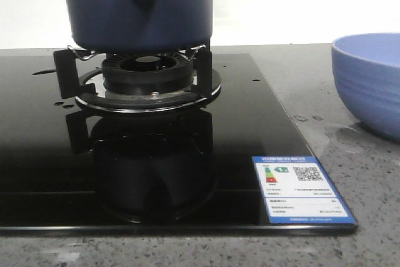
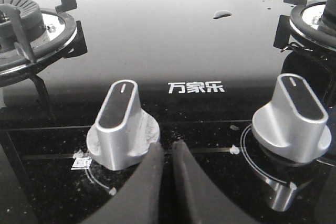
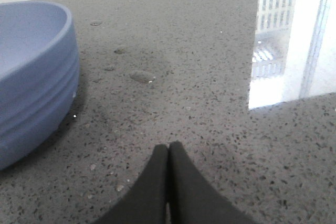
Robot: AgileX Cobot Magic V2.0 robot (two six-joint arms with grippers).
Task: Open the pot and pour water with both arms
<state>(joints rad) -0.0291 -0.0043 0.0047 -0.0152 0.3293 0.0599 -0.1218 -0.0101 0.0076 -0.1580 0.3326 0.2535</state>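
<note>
**Both pincers are sitting low and empty while the pot is up on the burner**

So the large dark navy-blue round pot (image 1: 137, 7) with the matte straight sides is sitting on the black metal burner grate (image 1: 140, 70) of the glossy black glass cooktop (image 1: 250, 129), with its handle stub and that dark round hole pointing straight toward the front camera. Its top is getting cropped out of frame, so I can't tell whether a lid is on it.

The left pincer (image 2: 167, 153) is hovering just above the cooktop's front edge, fingers nearly pressed together with only a sliver of gap, holding nothing. It's sitting between the two silver control knobs, closer to the left-hand silver knob (image 2: 122, 124) than to the other silver knob (image 2: 293, 116). A burner ring is peeking in at each far corner of that view, so the pot is lying ahead of and above this pincer, off to its right as far as I can judge.

The right pincer (image 3: 168, 153) is fully closed and empty too, hanging low over the speckled grey stone bench (image 3: 210, 77), with the light periwinkle-blue ribbed bowl (image 3: 31, 77) near it on one side.

My guess: the left arm is looking nearer the pot, the right arm nearer the bowl. Neither arm is showing in the front view, so both are going to need to rise and reach forward.
</note>
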